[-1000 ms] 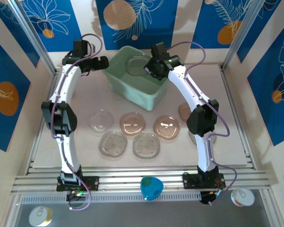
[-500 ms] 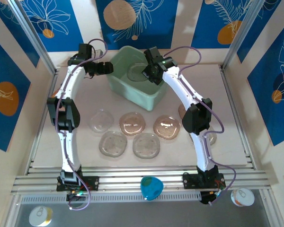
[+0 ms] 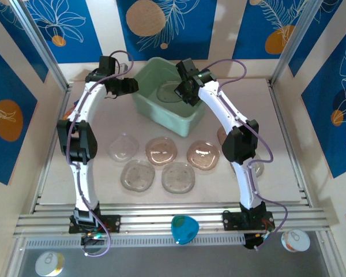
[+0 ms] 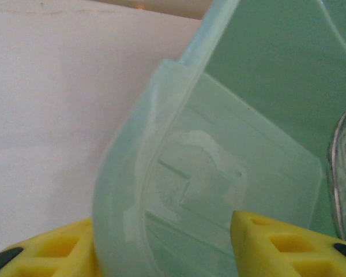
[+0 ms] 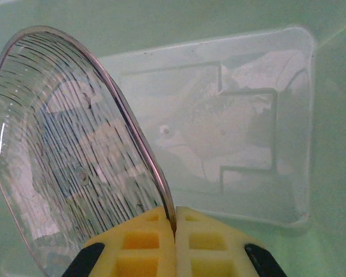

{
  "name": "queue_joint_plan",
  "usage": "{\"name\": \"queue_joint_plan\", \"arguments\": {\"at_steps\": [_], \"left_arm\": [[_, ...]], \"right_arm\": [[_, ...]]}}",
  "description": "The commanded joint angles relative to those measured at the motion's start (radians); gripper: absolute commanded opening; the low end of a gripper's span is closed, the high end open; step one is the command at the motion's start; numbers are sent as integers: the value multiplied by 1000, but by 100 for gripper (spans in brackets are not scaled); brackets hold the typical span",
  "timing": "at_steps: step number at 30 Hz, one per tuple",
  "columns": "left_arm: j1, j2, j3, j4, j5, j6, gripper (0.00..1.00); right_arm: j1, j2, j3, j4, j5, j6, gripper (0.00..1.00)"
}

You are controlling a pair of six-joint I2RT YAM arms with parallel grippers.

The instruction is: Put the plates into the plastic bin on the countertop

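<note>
Clear plate pinched by its edge in shut right gripper, tilted inside plastic bin at 12 o'clock on countertop. Sunk lower than a second ago. Left gripper shifted onto bin's 9 o'clock wall, fingers narrowed astride it; not clamped yet. Five loose plates at 6 o'clock, unmoved. Two further plates half hidden behind right arm.

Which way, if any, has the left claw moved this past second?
Yes. The left gripper moved right, toward the plastic bin; its fingers now straddle the bin's left wall.
</note>
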Motion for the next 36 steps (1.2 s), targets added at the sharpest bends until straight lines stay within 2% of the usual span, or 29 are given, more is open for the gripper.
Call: {"name": "queue_joint_plan", "arguments": {"at_steps": [1,9,17,20,29,32,36], "left_arm": [[-32,-100,-151,62,-37,-109,47],[-98,-276,-420,194,-192,-309,46],[-148,-357,-516,203,-288,-404,52],[-166,-371,-524,198,-303,-406,58],[-166,-402,-460,125,-327,-285,80],[-164,-391,-399,87,-323,-200,85],[-152,-318,-250,-31,-294,-58,86]], "right_arm": [[-9,-13,35,-43,-23,-3,0],[-27,-14,29,-41,-64,-44,0],[-23,20,23,-64,-95,-46,0],[-12,31,22,-67,-89,-21,0],[8,59,23,-50,-88,33,0],[11,62,20,-52,-68,56,0],[18,60,-9,-10,-51,96,0]]}}
